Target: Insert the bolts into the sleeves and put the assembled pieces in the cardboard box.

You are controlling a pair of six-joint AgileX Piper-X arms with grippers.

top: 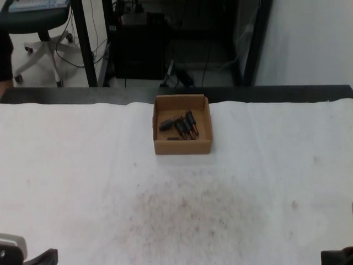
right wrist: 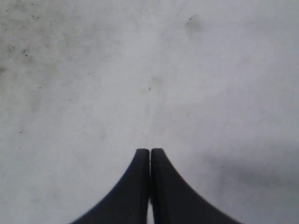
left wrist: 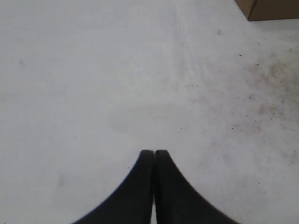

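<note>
Left gripper (left wrist: 154,153): its two fingers were pressed together with nothing between them, held over the white cloth (left wrist: 93,70). Right gripper (right wrist: 150,151): likewise closed and empty, over a lightly speckled part of the same cloth. The cardboard box (top: 182,146) stood well ahead of both grippers, about midway between them, off toward the right arm's side of the left gripper. Several dark assembled pieces (top: 185,127) lay together inside it. A stained patch (top: 187,210) lay between the grippers and the box.
</note>
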